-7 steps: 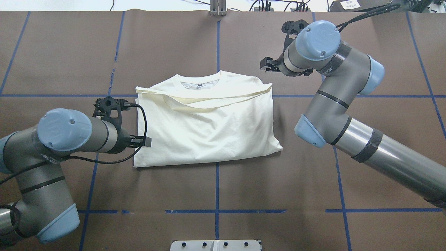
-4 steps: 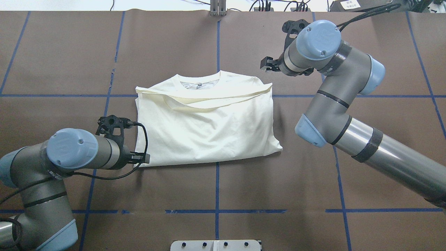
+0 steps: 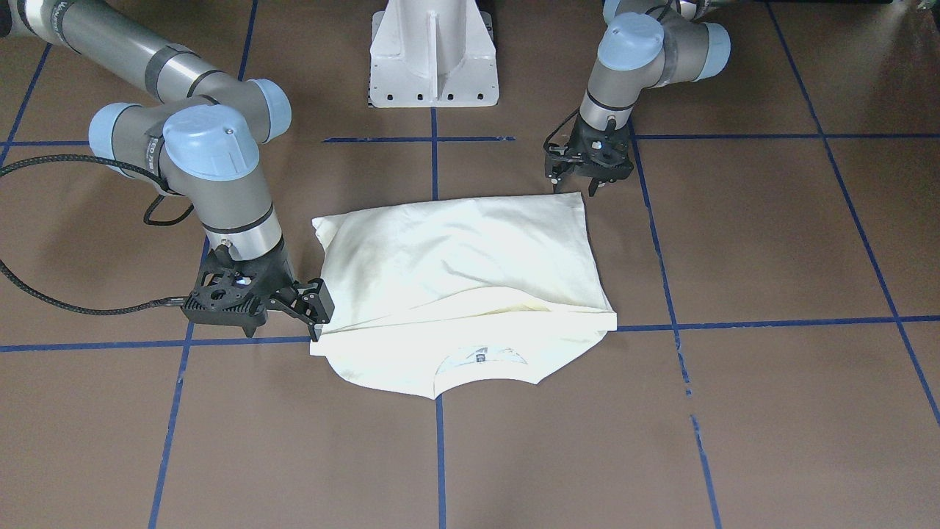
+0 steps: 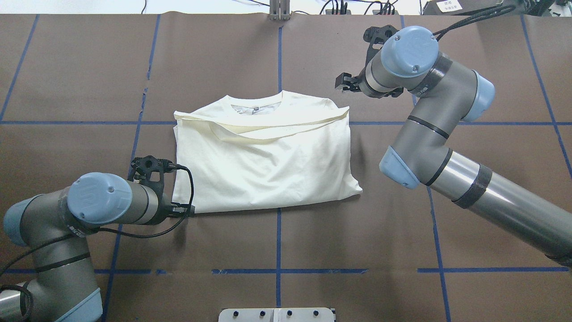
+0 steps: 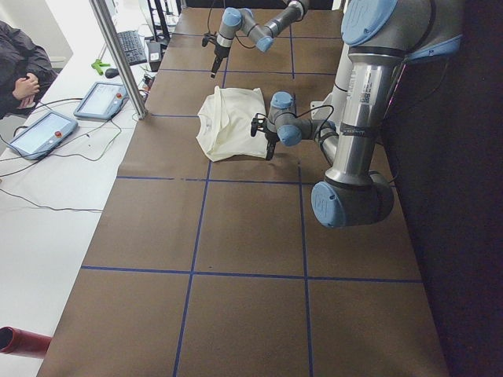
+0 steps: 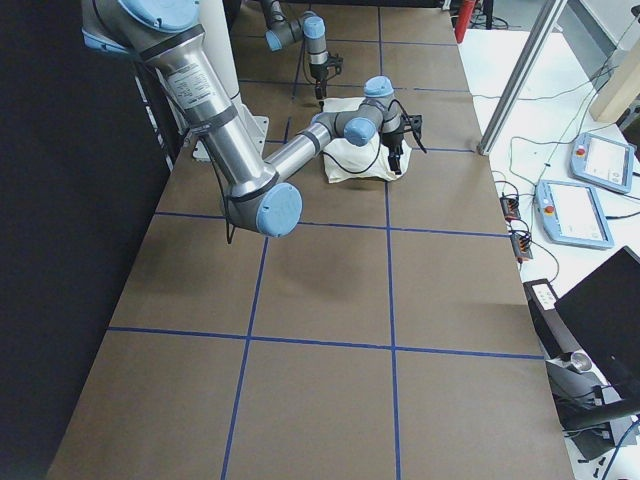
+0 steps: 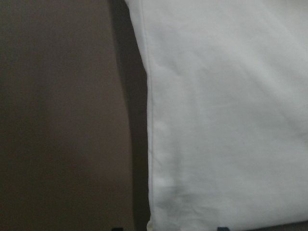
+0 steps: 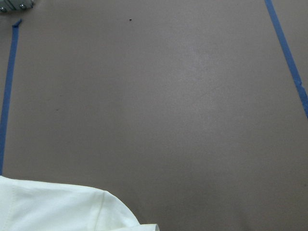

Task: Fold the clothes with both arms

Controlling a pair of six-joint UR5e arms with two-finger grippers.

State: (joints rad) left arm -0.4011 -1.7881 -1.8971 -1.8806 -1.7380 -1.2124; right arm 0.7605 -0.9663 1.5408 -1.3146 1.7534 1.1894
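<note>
Left gripper [image 3: 575, 185] stands with its black fingers spread wide at the shirt's lower left corner in the overhead view. Its wrist camera shows the two fingertips far apart at the bottom of the frame, with the cloth's folded edge running up between them. I see it holding nothing.

My right gripper [image 4: 344, 83] sits at the upper right of the overhead view, near the collar-side corner of the shirt. Its fingers are parted and hold nothing. Its wrist camera catches that rounded corner at lower left, with matte brown surface above it.

The T-shirt [image 4: 268, 165] lies in the middle of the bench [image 4: 89, 67], folded into a rough rectangle. It is soft cream cotton, softly creased, with a long folded band crossing it below the collar [image 4: 257, 106]. The collar curves toward the top of the overhead view and carries a small dark label.

The bench covering is smooth brown sheet marked in squares by blue tape lines [image 4: 278, 241]. The shirt's lower and right edges lie flat, and brown surface stretches widely from every side of it. Both grey arms reach in from the lower corners.
</note>
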